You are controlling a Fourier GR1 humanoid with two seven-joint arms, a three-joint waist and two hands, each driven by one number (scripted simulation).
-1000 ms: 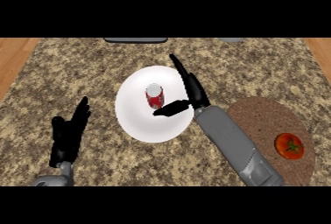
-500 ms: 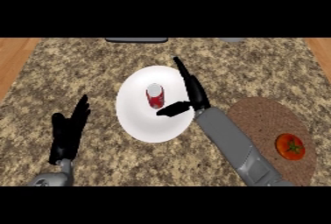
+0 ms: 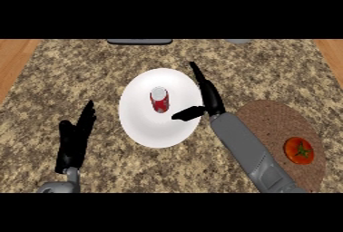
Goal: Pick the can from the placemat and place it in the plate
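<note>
the can (image 3: 159, 100) stands upright on the white plate (image 3: 143, 130) at frame centre. my right hand (image 3: 212, 100) is just right of it, fingers straight, holding nothing. my left hand (image 3: 72, 142) rests open at lower left.

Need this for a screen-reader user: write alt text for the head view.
A red can stands upright on a white plate, the open right hand beside it, not holding it. A tomato lies on the brown placemat at right; the open left hand rests at left.
</note>
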